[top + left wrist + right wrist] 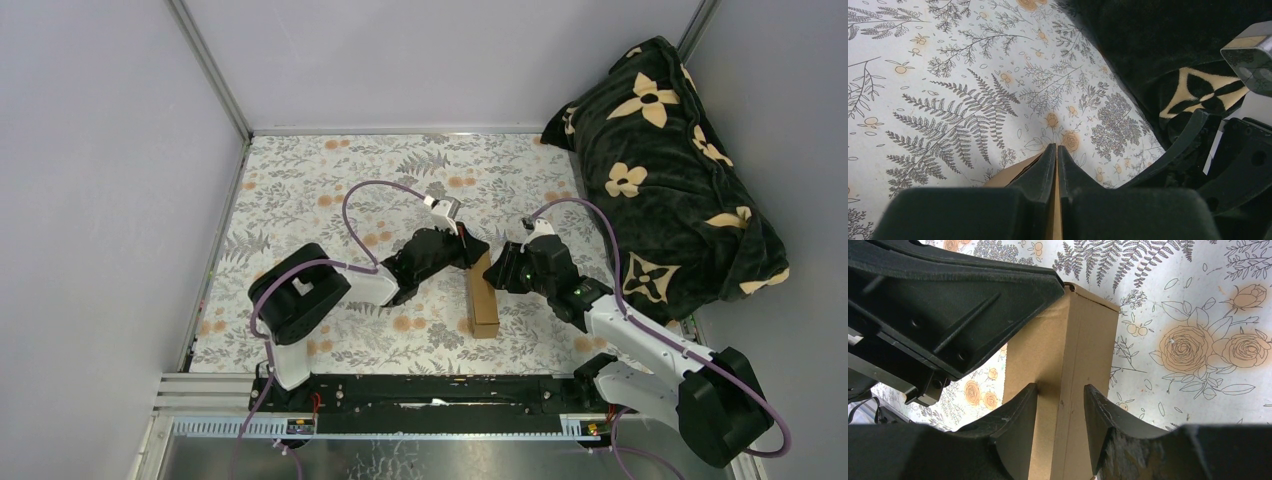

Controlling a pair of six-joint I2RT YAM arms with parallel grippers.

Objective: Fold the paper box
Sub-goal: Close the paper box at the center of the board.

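Closest in, just past the near edge and about midway between the left and right edges: the paper box [483, 305], lying flat on the floral cover [330, 190], long axis running near to far. Already formed into a closed 4-sided tube, by the look of it, with the long seam plain to see in the right wrist view. Well along, then: body up and square. Near end looks shut from above, though hard to say for sure.

Moving up to the far end of the box, a meeting of 2 arms. On the right gripper [1060, 392]: fingers spread apart, 1 on either side of the seam over the top face, holding nothing; touching or just hovering, cannot tell. On the left gripper [1056, 150]: fingers clamped tight with a thin strip of brown card between them, so most likely pinching a flap or edge of the box.

Left to do, judging from this: tuck and close that far end. Flap position itself hidden behind both grippers.

Farthest back, in the far right corner: a dark blanket [660, 160] with cream flowers, well apart from the work.
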